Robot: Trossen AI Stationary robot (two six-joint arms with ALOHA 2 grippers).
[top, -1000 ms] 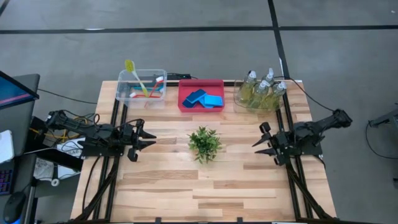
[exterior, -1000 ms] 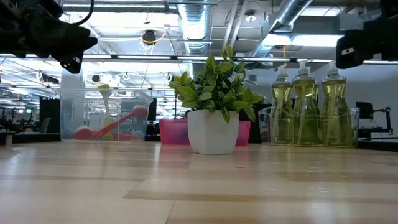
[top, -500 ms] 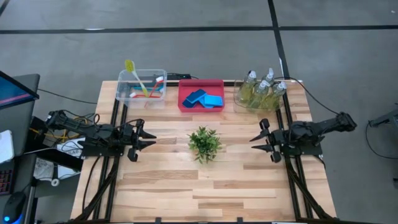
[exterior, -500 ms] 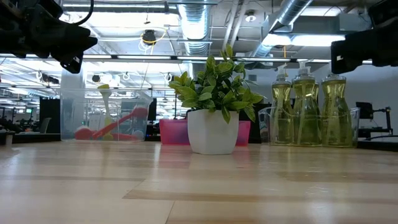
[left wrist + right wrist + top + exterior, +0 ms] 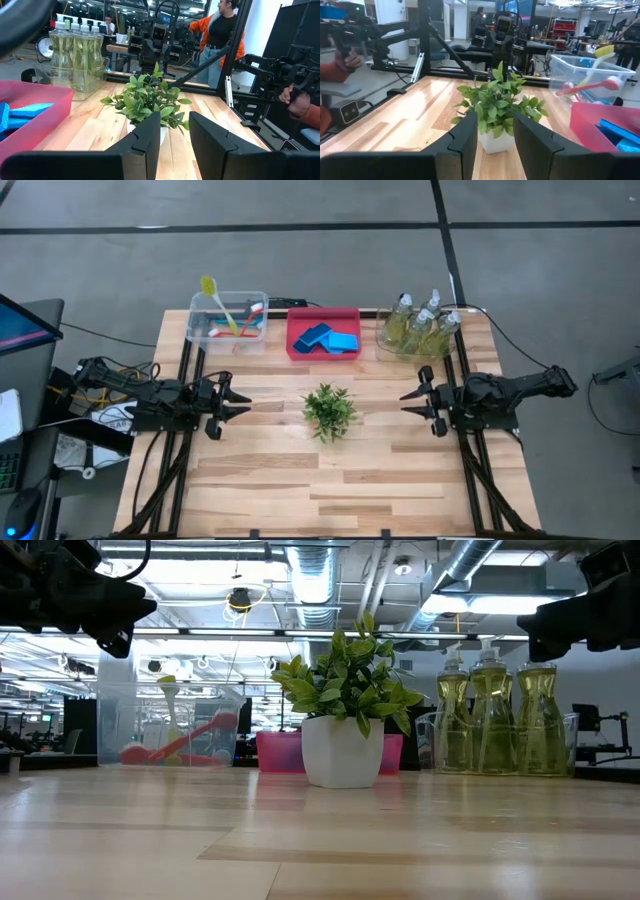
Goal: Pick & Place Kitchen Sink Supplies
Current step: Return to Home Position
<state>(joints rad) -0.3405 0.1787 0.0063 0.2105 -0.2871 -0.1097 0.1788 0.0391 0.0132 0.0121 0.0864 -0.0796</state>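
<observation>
Blue sponges point(image 5: 325, 338) first: where do they lie?

All in the pink bin point(image 5: 295, 330) at the far edge of the bench point(image 5: 330, 480), in the middle of the row.

And the other sink supplies?

Red, blue and yellow brushes point(image 5: 232, 318) stand slanted in the clear bin point(image 5: 195, 320) to the left of it. Pump bottles point(image 5: 420, 325) of yellow-green liquid stand upright in a second clear bin point(image 5: 385, 340) to the right.

Anything loose?

None of the supplies that I can see. Only the plant point(image 5: 329, 410) stands on the open boards, near the centre, and it is no part of the job.

What about the hands?

The left hand point(image 5: 247, 404) hovers by the left edge, fingers spread and holding nothing. The right hand point(image 5: 404, 404) hovers by the right edge, likewise spread and empty. Both point inward at the plant, well apart from all three bins.

So how far along?

I judge the sorting finished. What seems left is only parking the arms, and they look close to that.
</observation>
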